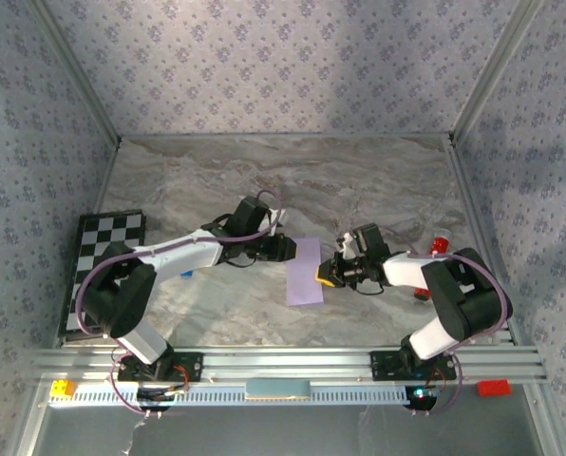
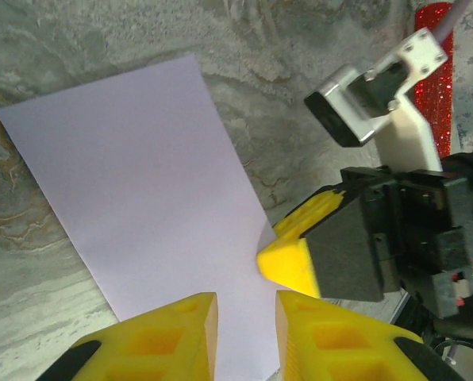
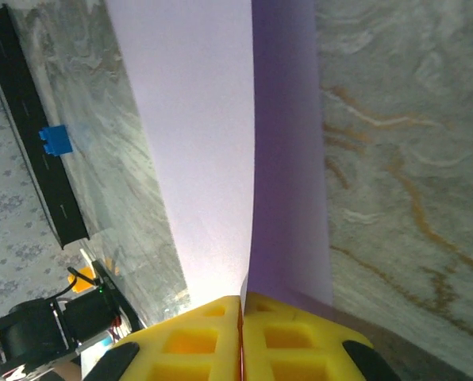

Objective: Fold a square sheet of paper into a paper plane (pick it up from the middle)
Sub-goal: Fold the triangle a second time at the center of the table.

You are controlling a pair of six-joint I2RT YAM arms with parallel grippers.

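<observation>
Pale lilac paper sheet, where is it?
In the top view, the pale lilac paper sheet lies mid-table between the left gripper and the right gripper, which pinches its right edge.

The pale lilac sheet of paper (image 1: 302,266) lies mid-table (image 1: 216,180), folded into 2 layers, its right edge lifted.

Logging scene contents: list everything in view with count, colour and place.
sheet of paper: one, pale lilac, table centre, between the hands
chequered board: one, black-and-white, table's left edge
cube: one, blue, beside the board
yellow brick: one, yellow, front rail, left end
red brick: one, red, front rail, right end
red object: one, red, table's right edge, kind unclear
table: one, grey marbled
left hand: one, yellow fingers parted, over the paper
right hand: one, yellow fingers shut on the paper's edge
</observation>
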